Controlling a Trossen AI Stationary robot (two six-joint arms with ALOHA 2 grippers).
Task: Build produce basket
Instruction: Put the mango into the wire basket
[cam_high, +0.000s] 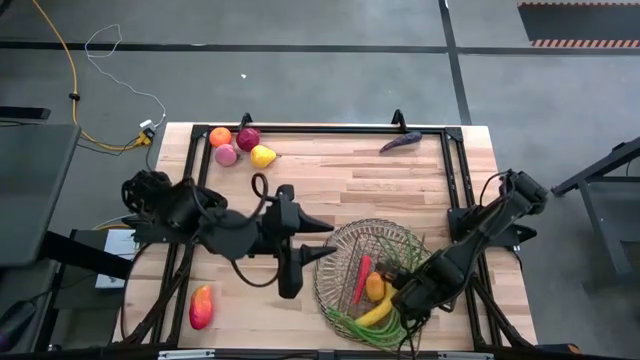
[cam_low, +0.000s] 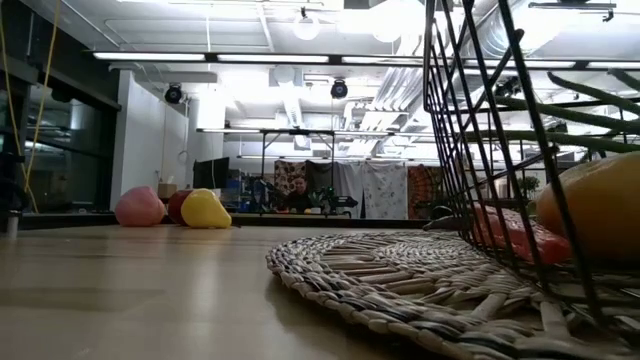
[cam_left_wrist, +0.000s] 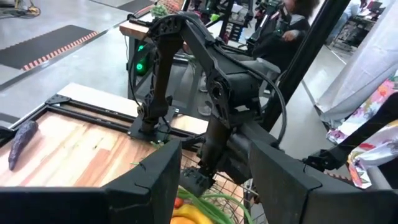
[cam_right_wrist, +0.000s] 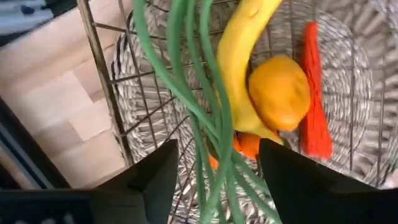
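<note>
**Right fingers parted over the filled basket**

Closest to the right wrist camera are the long green beans (cam_right_wrist: 186, 93), which loop between the right gripper's (cam_right_wrist: 217, 180) two dark fingers (cam_right_wrist: 155, 180) and run on past them – whether they touch a finger I cannot tell. The fingers stand apart and clasp nothing. Just beyond their tips lie the banana (cam_right_wrist: 233, 56), an orange (cam_right_wrist: 278, 92) resting against it, and a carrot (cam_right_wrist: 245, 144) partly hidden under both. The red chilli (cam_right_wrist: 314, 106) lies beside the orange, on the side away from the beans.

All of this sits in the basket (cam_high: 340, 250), a straight-sided wire-mesh container on a woven mat (cam_low: 400, 270) on the worktop (cam_high: 400, 180). From above, the right gripper (cam_high: 405, 297) hangs over the basket's rim on the side nearest the right arm's base.

The left gripper (cam_high: 325, 238) is high above the worktop, its fingers (cam_left_wrist: 155, 180) partly open – empty, with the basket's contents well below them.

Outside the basket, the red-yellow mango (cam_high: 201, 307) lies on the worktop near the left arm. Well apart from the basket, in the far corner, an orange (cam_high: 220, 137), dark red apple (cam_high: 248, 138), pink peach (cam_high: 227, 155) and yellow pear (cam_high: 263, 156) cluster together. The purple eggplant (cam_high: 400, 142) lies alone near the worktop's far edge.
</note>
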